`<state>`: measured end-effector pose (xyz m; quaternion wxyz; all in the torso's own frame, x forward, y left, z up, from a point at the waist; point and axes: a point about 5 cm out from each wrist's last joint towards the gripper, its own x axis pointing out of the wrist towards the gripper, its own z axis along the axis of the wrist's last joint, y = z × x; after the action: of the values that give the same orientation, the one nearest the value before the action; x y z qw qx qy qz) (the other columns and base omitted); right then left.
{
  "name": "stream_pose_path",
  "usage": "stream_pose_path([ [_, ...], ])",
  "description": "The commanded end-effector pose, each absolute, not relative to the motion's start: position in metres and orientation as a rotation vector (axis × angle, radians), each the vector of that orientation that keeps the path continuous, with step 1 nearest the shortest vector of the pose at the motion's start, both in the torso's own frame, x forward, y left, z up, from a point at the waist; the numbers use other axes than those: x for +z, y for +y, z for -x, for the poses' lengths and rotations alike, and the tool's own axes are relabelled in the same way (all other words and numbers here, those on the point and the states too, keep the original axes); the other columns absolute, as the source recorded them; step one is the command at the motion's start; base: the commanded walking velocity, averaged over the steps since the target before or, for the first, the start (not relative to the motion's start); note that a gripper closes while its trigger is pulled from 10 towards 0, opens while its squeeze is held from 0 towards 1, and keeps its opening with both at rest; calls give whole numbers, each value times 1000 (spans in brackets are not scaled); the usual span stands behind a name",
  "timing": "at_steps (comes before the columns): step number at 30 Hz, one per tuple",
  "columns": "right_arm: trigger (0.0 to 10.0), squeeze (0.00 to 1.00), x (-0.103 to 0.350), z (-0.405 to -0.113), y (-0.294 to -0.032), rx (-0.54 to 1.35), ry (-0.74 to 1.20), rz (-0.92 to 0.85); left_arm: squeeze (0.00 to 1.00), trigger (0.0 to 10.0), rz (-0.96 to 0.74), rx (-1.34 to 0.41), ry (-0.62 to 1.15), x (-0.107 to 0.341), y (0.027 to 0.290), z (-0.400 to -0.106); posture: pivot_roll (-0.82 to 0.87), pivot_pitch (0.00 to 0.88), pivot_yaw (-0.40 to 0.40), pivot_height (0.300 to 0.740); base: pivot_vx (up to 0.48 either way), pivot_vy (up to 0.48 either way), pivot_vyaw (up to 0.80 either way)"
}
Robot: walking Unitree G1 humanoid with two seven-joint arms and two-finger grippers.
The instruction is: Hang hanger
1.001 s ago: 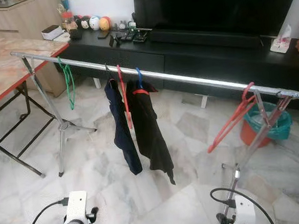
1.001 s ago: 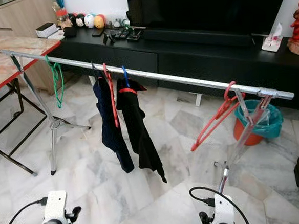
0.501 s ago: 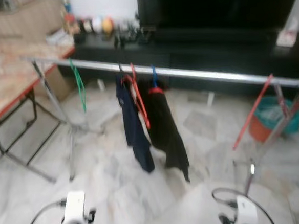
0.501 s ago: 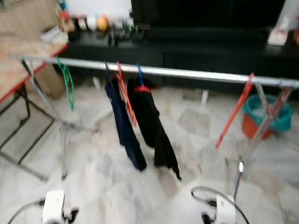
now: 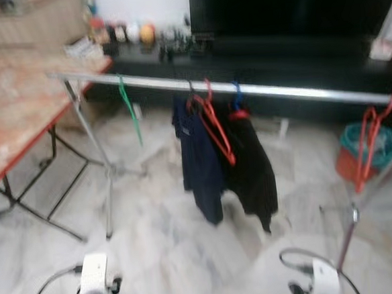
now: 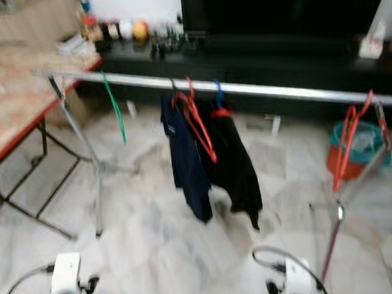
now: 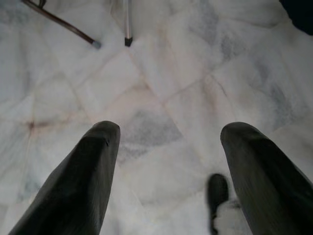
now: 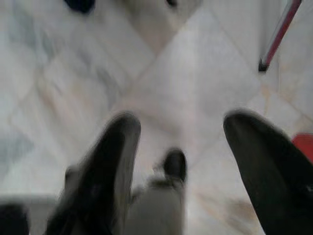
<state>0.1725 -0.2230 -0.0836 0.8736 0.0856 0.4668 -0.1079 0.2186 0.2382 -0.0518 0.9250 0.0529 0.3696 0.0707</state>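
A silver rail [image 5: 286, 91] spans the room on tripod legs, in front of a black TV bench [image 5: 291, 59]. Both head views are blurred.

Items on the rail, from the robot's left to its right:
- Green hanger [image 5: 130, 111] — bare, near the left end, beside the left leg [image 5: 97, 160].
- Navy garment [image 5: 198, 157] with a red hanger [image 5: 216, 122] hooked just beside it, overlapping its front.
- Black garment [image 5: 254, 166] on a blue hook [image 5: 237, 97], touching the navy one.
- Second red hanger [image 5: 369, 141] — bare, at the right end of the rail, tilted, in front of an orange bin [image 5: 358, 159] with a teal liner.

A marble-topped surface [image 5: 12, 113] with a red edge and black folding legs stands at the left, its corner near the rail's left end.

Left hand [image 7: 168, 147]: low, pointing at the marble floor [image 7: 161, 68], fingers [image 7: 83, 176] spread wide, holding nothing.

Right hand [image 8: 181, 142]: also low over the floor, fingers [image 8: 112, 166] wide apart, holding nothing. A red-tinted rack leg [image 8: 279, 34] shows beyond it.
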Motion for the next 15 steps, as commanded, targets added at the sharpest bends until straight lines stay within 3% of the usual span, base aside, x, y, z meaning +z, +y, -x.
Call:
stream_pose_path([
  [1,10000,0,-82,-179,-217,-222,954,-197,0,10000,-117,157,785,-55,244,-212,25,0,18,740,0,364,0],
  [9,10000,0,-82,-179,-216,-223,951,-200,0,10000,-117,154,778,-53,245,-213,25,0,22,740,0,337,0],
  [15,10000,0,-82,-180,-216,-227,944,-205,0,10000,-125,153,775,-53,245,-214,27,0,24,740,0,0,0],
])
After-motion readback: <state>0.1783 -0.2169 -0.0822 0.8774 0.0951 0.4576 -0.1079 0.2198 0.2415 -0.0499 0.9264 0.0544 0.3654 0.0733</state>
